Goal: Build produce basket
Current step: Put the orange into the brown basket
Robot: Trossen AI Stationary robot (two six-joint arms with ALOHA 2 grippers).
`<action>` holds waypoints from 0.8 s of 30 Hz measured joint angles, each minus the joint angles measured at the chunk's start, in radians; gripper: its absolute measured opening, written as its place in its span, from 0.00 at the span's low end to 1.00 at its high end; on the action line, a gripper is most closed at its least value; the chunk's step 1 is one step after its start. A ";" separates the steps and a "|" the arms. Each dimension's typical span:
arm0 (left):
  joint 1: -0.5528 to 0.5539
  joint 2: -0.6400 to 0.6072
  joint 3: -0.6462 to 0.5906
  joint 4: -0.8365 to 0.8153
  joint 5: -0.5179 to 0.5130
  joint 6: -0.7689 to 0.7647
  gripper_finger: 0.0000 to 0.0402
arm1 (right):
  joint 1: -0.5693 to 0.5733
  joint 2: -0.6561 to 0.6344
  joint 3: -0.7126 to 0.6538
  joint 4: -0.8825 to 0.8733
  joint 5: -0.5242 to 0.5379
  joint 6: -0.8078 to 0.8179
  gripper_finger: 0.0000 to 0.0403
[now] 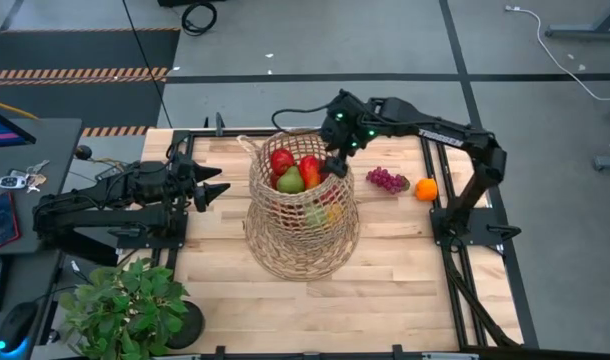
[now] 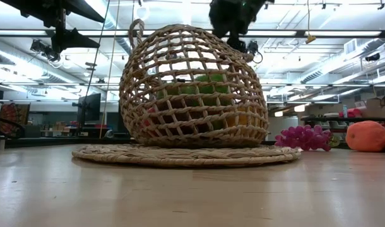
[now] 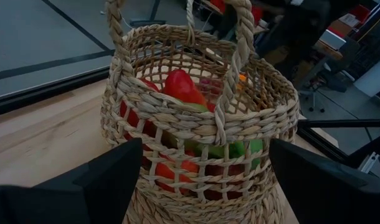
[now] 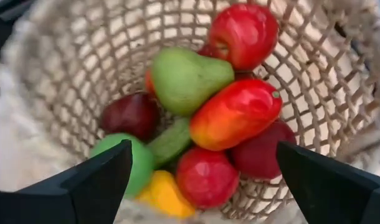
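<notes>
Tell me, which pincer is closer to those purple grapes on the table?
The right pincer. It hangs open over the basket mouth, beside the grapes; the left pincer waits open across the basket.

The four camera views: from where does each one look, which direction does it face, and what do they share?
High view: above the table, facing straight down on the basket, grapes, orange; both arms show.
Low view: at table-top height, facing level across to the basket; the arms enter from above.
Left wrist view: beside the basket, facing its side; the left gripper is open.
Right wrist view: over the basket mouth, facing down onto the produce; the right gripper is open.
Shared: every view shows the basket; high and low views share the grapes and orange.
</notes>
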 joint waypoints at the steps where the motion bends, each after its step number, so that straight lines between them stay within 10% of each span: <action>1: 0.000 0.000 0.000 -0.001 0.000 0.000 0.89 | 0.005 -0.017 0.000 -0.002 0.001 0.001 0.99; 13: 0.000 0.000 0.000 -0.001 0.000 0.000 0.89 | 0.068 -0.283 -0.020 -0.337 0.060 0.030 0.96; 24: 0.000 0.000 0.000 0.000 0.000 0.000 0.89 | 0.025 -0.435 -0.381 -0.458 0.235 0.078 0.97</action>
